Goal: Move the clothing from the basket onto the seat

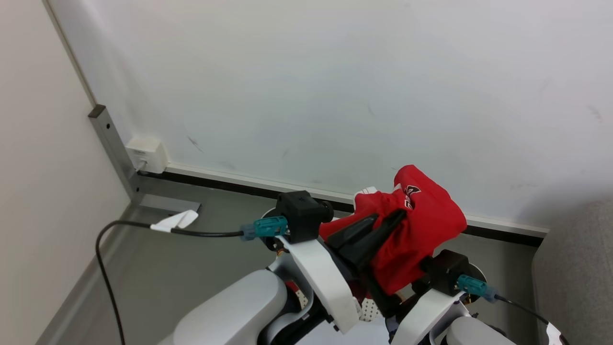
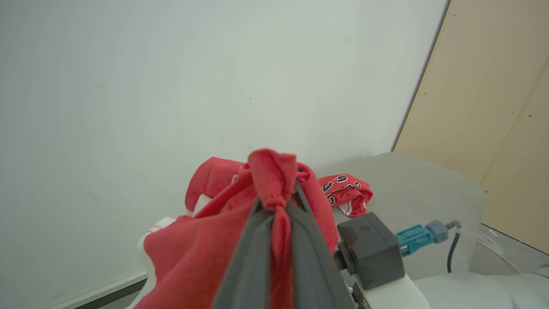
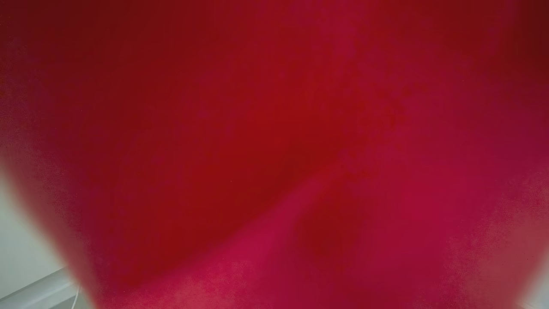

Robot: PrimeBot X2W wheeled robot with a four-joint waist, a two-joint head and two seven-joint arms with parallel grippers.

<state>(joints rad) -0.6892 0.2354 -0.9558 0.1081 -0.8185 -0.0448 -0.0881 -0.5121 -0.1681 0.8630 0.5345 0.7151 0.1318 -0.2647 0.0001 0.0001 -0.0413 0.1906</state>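
Mid-carry: my left jaws clamp the clothing (image 1: 431, 215), my right jaws stand apart under it. Next, I reckon: close my right jaws on it, then open my left.

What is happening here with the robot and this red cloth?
The robot's left gripper is shut on a bunched red jersey and holds it up in front of the wall. The cloth also drapes over the right arm and covers that wrist's camera. A second red jersey already lies on the grey sofa, which stands at the robot's right.
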